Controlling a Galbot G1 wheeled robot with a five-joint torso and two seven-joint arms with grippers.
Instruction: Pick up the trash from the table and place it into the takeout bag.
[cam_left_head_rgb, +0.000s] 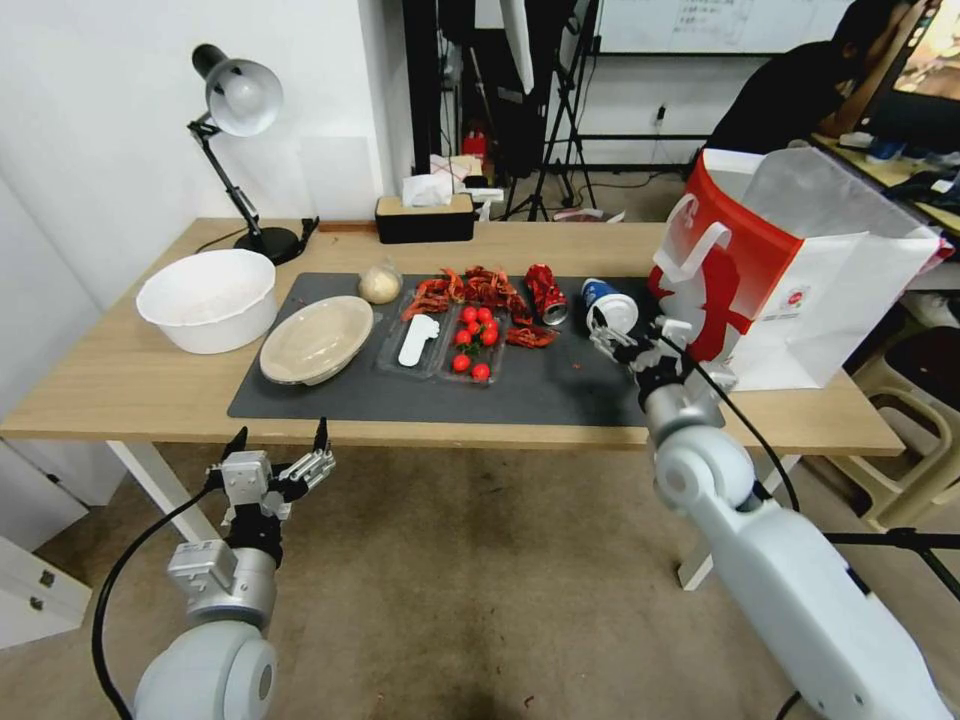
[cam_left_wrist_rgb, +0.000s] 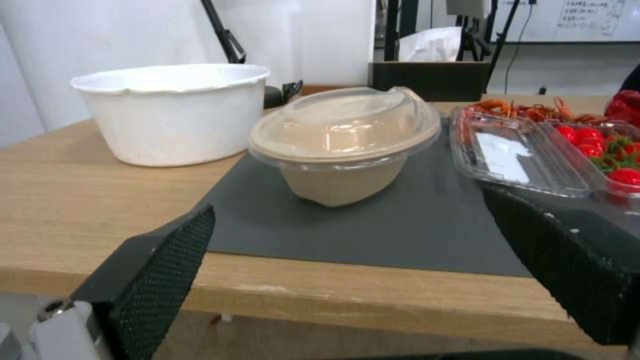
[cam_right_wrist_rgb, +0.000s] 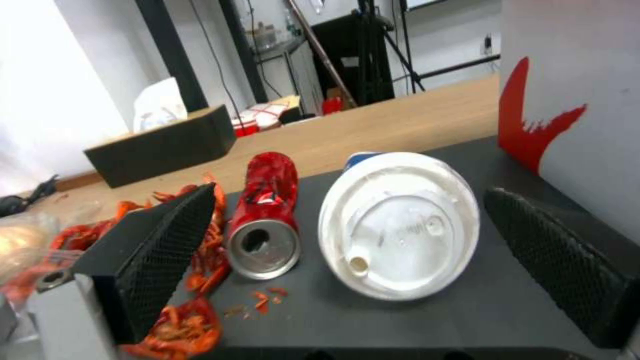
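Trash: a blue cup with white lid (cam_left_head_rgb: 606, 303) lies on its side on the dark grey mat (cam_left_head_rgb: 560, 385) of the long light-wood table (cam_left_head_rgb: 110, 375). Its lid faces the robot.
Cup's neighbours: a crushed red can (cam_left_head_rgb: 545, 293) lies just beside it at 9 o'clock. The tall red and white paper takeout bag (cam_left_head_rgb: 790, 270) stands close at 3 o'clock.
Right claw: the right gripper (cam_left_head_rgb: 622, 345) hangs low over the mat at the cup's 6 o'clock. Its black pads (cam_right_wrist_rgb: 170, 240) are spread wide and hold nothing. In the right wrist view the cup (cam_right_wrist_rgb: 398, 222) sits between them, apart from both.
Step now: I think the robot is lining up to grab the cup.
Next move needs: the claw should slide forward and squeeze gently. The round cup could roll away.
More trash: a beige shallow bowl with a clear lid (cam_left_head_rgb: 316, 338) is at the cup's 9 o'clock, well apart. A small clear bag with a beige lump (cam_left_head_rgb: 380, 283) lies at the bowl's 1 o'clock.
Left claw: the left gripper (cam_left_head_rgb: 281, 458) waits in front of the table edge, at the bowl's 6 o'clock. It is spread open and empty.
Writing: the bag has a red figure print and a small red badge. I cannot read any words.
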